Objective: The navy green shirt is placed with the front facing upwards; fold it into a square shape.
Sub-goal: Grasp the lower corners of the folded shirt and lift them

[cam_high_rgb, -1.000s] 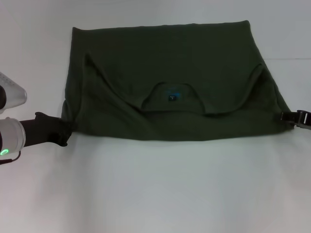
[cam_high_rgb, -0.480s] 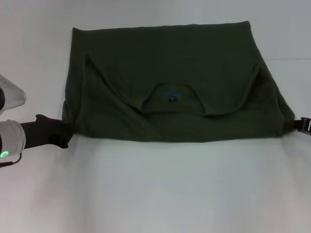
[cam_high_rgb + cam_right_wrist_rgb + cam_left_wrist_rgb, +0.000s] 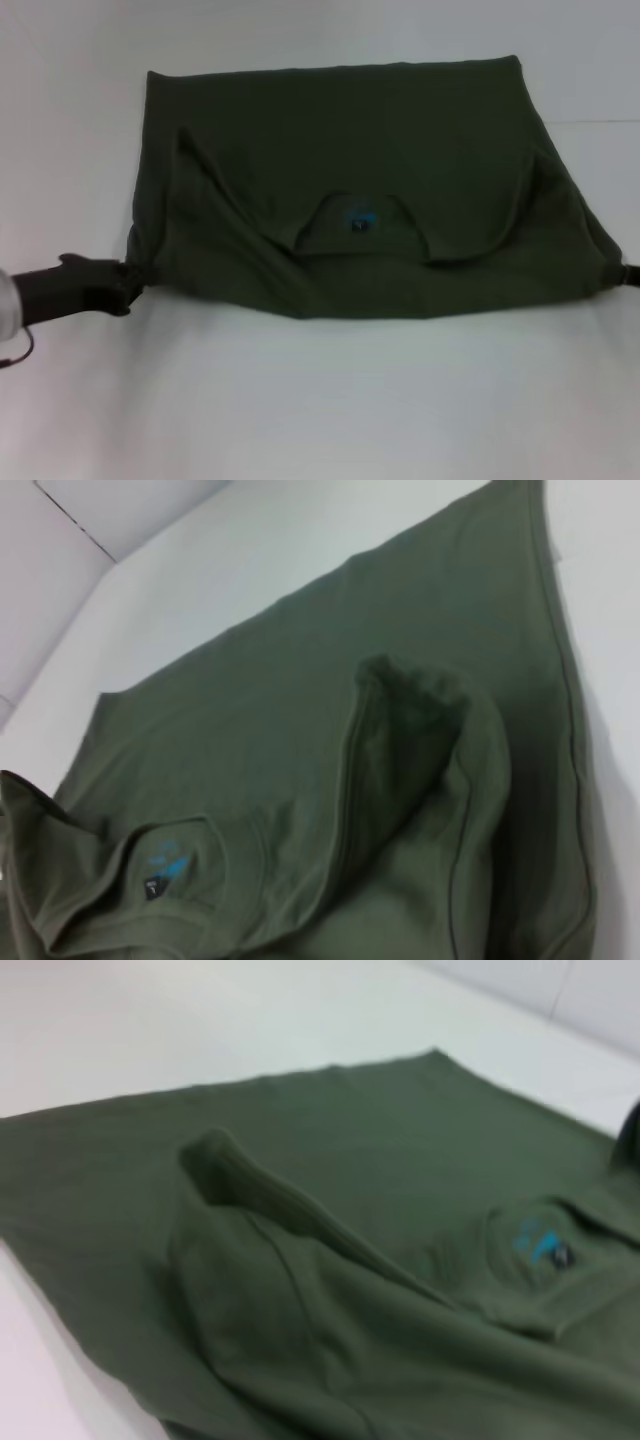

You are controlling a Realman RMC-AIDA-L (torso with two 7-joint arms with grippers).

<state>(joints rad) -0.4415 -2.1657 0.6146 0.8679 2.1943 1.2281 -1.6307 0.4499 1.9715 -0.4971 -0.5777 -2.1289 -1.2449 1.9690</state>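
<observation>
1. The large dark olive-green cotton T-shirt (image 3: 350,180) is lying spread across the middle of the white desk (image 3: 320,400), with its collar end folded toward the robot so that the neck opening is facing up near the front edge of the cloth
2. A small blue neck label (image 3: 358,220) is showing inside the collar, roughly at the centre of the near half of the shirt
3. Both sleeves are lying turned inward over the body of the shirt, forming raised ridges on either side of the collar; the left wrist view is showing one such ridge (image 3: 260,1195) and the right wrist view the other (image 3: 420,710)
4. The left gripper (image 3: 122,285), black, is sitting at the near left corner of the shirt, right at the hem; its fingers are closed on the cloth
5. The right gripper (image 3: 630,274) is just peeking in at the right border of the head view, beside the near right corner of the shirt; the state of its fingers cannot be told
6. The far hem of the shirt is lying flat and straight across the desk
</observation>
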